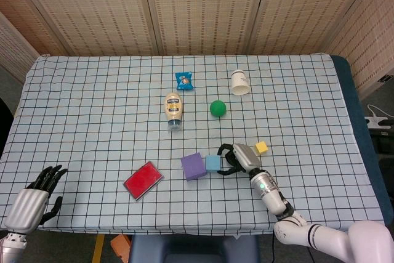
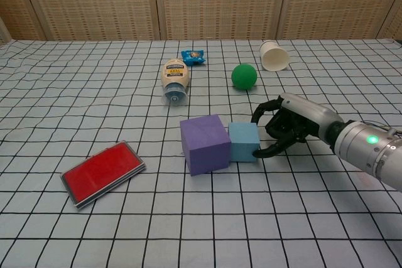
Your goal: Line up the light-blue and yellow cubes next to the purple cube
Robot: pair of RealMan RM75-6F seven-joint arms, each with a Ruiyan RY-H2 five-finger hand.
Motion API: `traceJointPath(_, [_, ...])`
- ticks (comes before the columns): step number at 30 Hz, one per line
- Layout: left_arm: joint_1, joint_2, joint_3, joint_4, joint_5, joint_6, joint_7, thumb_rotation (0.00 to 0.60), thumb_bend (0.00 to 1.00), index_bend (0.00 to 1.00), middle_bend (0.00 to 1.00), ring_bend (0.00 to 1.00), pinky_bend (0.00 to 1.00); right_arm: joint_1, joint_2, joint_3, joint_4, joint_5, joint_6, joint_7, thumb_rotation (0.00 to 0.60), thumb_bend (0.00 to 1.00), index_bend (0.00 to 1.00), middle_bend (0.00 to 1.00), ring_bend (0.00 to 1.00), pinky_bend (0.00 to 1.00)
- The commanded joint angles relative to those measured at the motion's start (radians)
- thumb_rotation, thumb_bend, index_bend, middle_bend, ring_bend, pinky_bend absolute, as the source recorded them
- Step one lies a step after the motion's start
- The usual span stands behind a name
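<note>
Red case; mayonnaise bottle; green ball; paper cup.

**Silver forearms, black fingers, one green lamp**

The right hand has slim black fingers built of segmented links, and a smooth silver-grey shell covering its back. Behind it runs a cylindrical silver forearm with a dark ring at the wrist and a small round green light glowing on its upper side. In the head view the same arm widens into glossy white casing, with a black band separating the silver section from the white.

The left hand is alike: black fingers on a silver-grey back shell.
</note>
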State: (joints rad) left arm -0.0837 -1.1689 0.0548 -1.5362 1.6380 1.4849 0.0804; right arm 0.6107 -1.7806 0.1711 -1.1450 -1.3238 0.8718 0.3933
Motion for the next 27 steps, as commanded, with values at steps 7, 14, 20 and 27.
traceJointPath(7, [0.001, 0.001, 0.0, 0.0, -0.001, 0.001, -0.003, 0.6, 0.52, 0.12, 0.07, 0.06, 0.4, -0.001, 0.007, -0.007, 0.001, -0.01, 0.003, 0.014, 0.6, 0.0, 0.52, 0.89, 0.78, 0.9])
traceJointPath(14, [0.0, 0.001, 0.0, -0.001, 0.0, 0.0, 0.0, 0.6, 0.52, 0.12, 0.07, 0.06, 0.4, 0.0, 0.018, -0.016, -0.002, -0.013, -0.006, 0.02, 0.6, 0.0, 0.4, 0.89, 0.78, 0.9])
traceJointPath(20, [0.0, 0.001, 0.001, -0.001, -0.001, -0.001, 0.0, 0.6, 0.52, 0.12, 0.07, 0.06, 0.4, -0.003, 0.039, -0.021, -0.025, -0.027, 0.002, 0.035, 0.6, 0.0, 0.28, 0.89, 0.78, 0.9])
traceJointPath(27, [0.001, 0.002, 0.002, -0.001, 0.0, -0.001, 0.0, 0.6, 0.52, 0.12, 0.07, 0.06, 0.4, -0.015, 0.103, -0.022, -0.112, -0.024, 0.018, 0.01, 0.6, 0.0, 0.25, 0.89, 0.78, 0.9])
